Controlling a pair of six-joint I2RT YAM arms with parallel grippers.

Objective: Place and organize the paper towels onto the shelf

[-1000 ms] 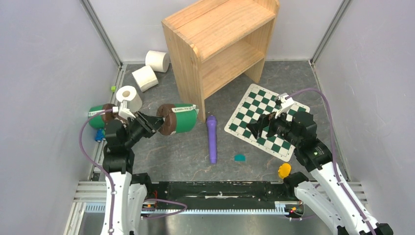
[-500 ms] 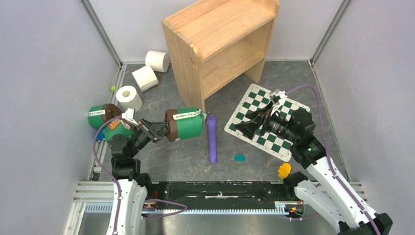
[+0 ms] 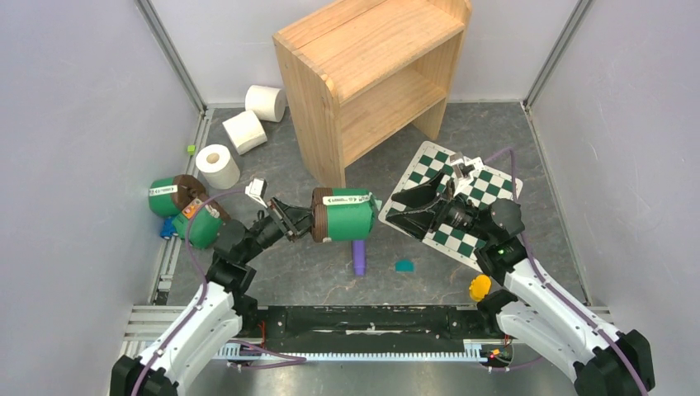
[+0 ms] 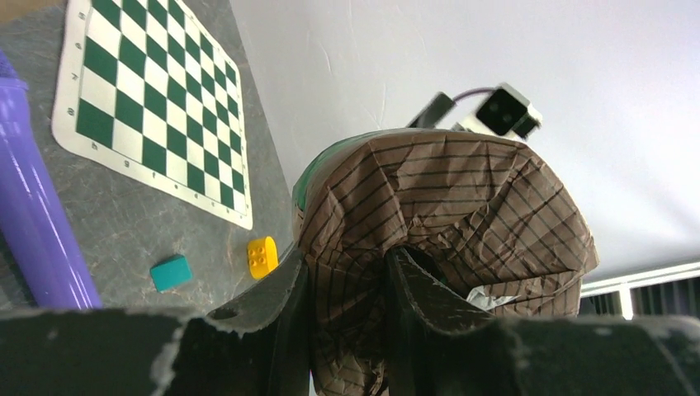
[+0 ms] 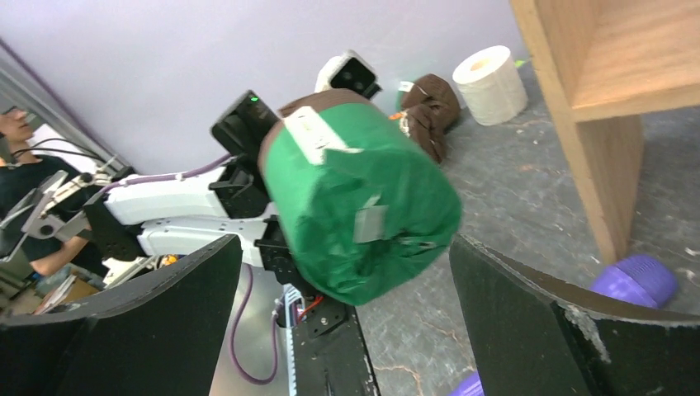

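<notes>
Three white paper towels lie on the floor at the back left: one point(image 3: 266, 102), one point(image 3: 244, 131) and one point(image 3: 217, 165); the nearest also shows in the right wrist view point(image 5: 493, 74). The wooden shelf point(image 3: 371, 74) stands at the back centre, both tiers bare. My left gripper point(image 3: 304, 221) is shut on the brown paper lid of a green canister point(image 3: 347, 216) and holds it above the floor, lid toward me point(image 4: 462, 198). My right gripper point(image 3: 390, 209) is open wide, its fingers point(image 5: 148, 322) pointing at the canister's green end point(image 5: 355, 206), not touching it.
Two more green canisters with brown lids point(image 3: 177, 196) lie at the left edge. A purple cylinder point(image 3: 358, 247) lies under the held canister. The checkered board point(image 3: 462, 206) is under my right arm. A teal block point(image 3: 404, 266) and a yellow block point(image 3: 479, 287) lie near the front.
My left arm has carried the green canister to the right, to the middle. My right gripper has moved left toward it and stands close to its green end.
</notes>
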